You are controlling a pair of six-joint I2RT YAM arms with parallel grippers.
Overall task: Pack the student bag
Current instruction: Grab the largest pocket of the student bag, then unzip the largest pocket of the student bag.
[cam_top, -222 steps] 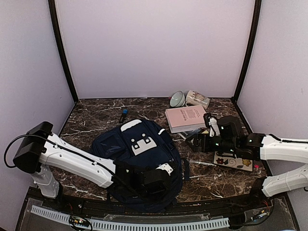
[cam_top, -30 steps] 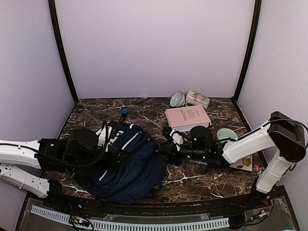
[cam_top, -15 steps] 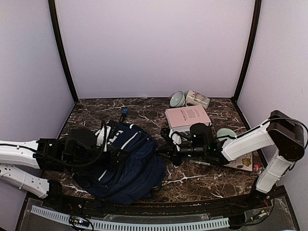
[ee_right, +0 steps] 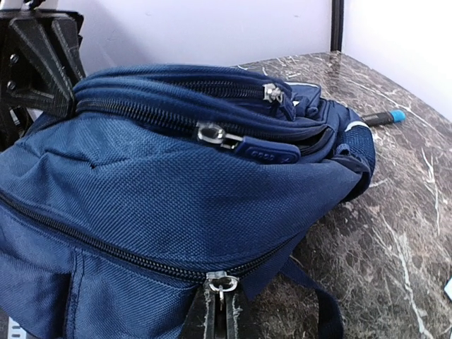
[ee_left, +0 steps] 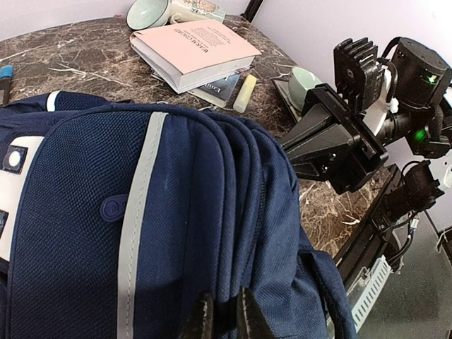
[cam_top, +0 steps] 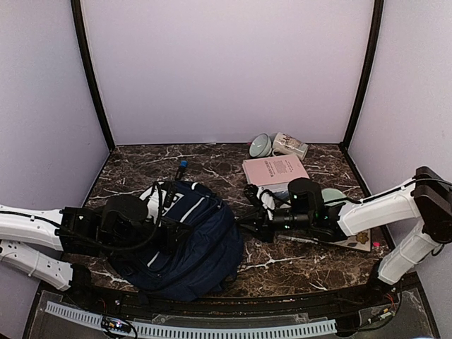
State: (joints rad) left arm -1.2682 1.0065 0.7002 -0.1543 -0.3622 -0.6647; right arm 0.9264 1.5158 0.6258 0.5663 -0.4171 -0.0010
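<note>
The bag [cam_top: 187,240] lies slumped on the table [cam_top: 296,265] between my two grippers, its blue bulk filling everything ahead of both sets of fingers. My left gripper [ee_left: 224,318] is nearly closed, pinching a fold of the bag's fabric right at its tips. My right gripper [ee_right: 220,311] is clamped tight, with the metal zipper pull [ee_right: 217,284] of the main compartment seemingly caught between its tips. I judge the step to be opening that zip so things can go in. To do it well I should draw the pull along the line of teeth, which runs away up and to the left of my right fingers and also curves off to their right. I cannot tell which way opens it, so the first tug should be gentle. Pulling outward instead of along the track would only drag the whole bag toward my right wrist. My left pinch must hold firm as the anchor, pulling slightly away to keep the cloth taut. The tab is small, so a jerk could slip it free.
</note>
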